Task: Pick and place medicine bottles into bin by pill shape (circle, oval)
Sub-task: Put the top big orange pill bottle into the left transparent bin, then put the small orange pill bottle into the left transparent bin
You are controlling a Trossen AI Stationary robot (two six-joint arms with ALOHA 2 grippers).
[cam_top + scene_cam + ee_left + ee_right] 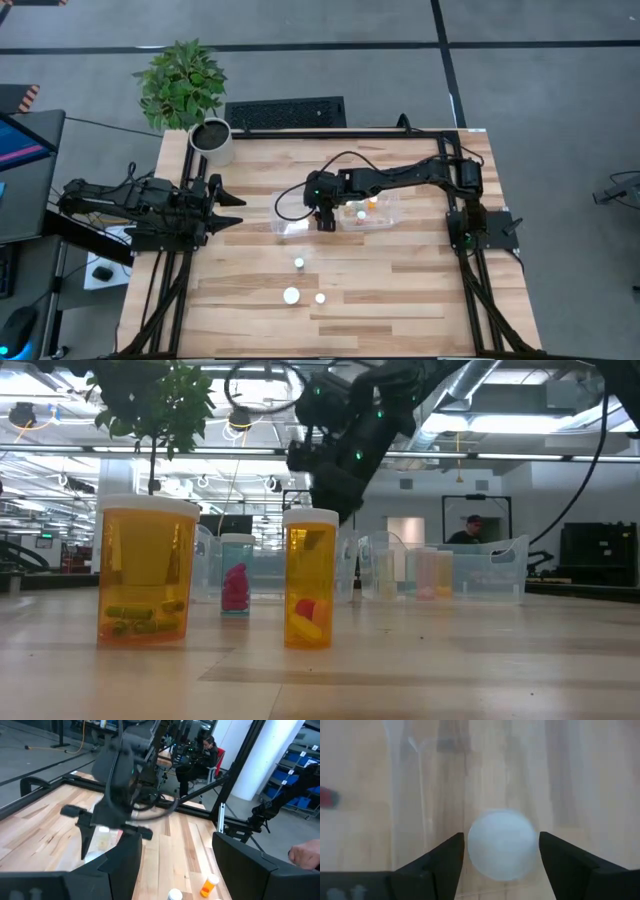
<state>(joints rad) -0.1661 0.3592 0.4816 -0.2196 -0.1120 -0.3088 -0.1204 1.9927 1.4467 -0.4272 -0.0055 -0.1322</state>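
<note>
My right gripper (325, 216) hangs over the middle of the table, between two clear bins (288, 218) (372, 212), shut on a medicine bottle whose white cap (502, 845) fills the gap between its fingers. Three bottles stand on the wood nearer the front: a wide orange one (145, 575), a narrow orange one (310, 580) and a clear one with pink pills (236, 575). Several bottles (425, 574) stand in the right bin. My left gripper (228, 208) waits open at the table's left side. My right gripper has the bottle's white cap (472, 845) between its two fingers, one on each side. The fingers come from above, pointing down. The bottle's body is hidden under the cap. It hangs upright, above the table beside a clear bin wall (420, 795).
A white plant pot (212, 140) stands at the far left corner. A person's hand (305, 855) shows beyond the table's edge in the left wrist view. Bare wood lies at the front left and front right.
</note>
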